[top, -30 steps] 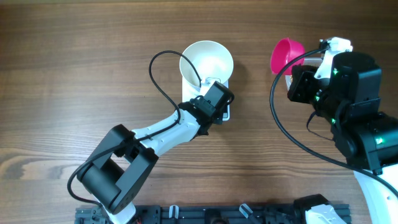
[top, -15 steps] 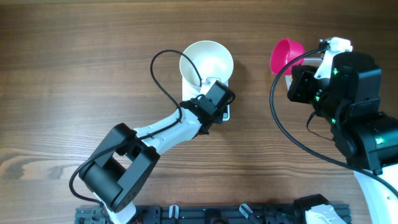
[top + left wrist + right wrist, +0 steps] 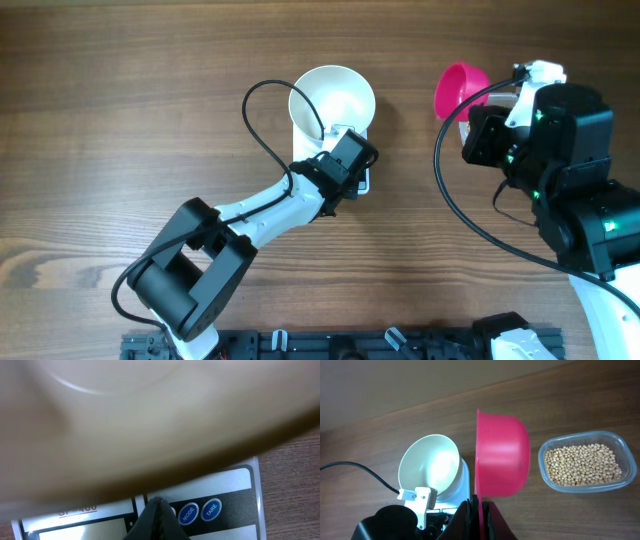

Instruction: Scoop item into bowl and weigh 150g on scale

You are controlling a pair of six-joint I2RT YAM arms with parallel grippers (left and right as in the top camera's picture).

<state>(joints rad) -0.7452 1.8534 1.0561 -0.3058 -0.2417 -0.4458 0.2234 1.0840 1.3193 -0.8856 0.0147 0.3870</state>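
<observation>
You'll find the bowl (image 3: 332,98) on the scale (image 3: 220,480), the left gripper (image 3: 158,510) at its 6 o'clock over the scale's buttons (image 3: 200,511), the scoop (image 3: 460,88) at the bowl's 3 o'clock, and the tub (image 3: 585,488) holding beans (image 3: 582,464) at the scoop's 3 o'clock.

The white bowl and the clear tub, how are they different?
The white bowl is round and opaque; the clear tub is rectangular and see-through. The bowl is empty; the tub holds beans. The bowl sits on the scale; the tub sits on the table. Both are open-topped containers.
</observation>
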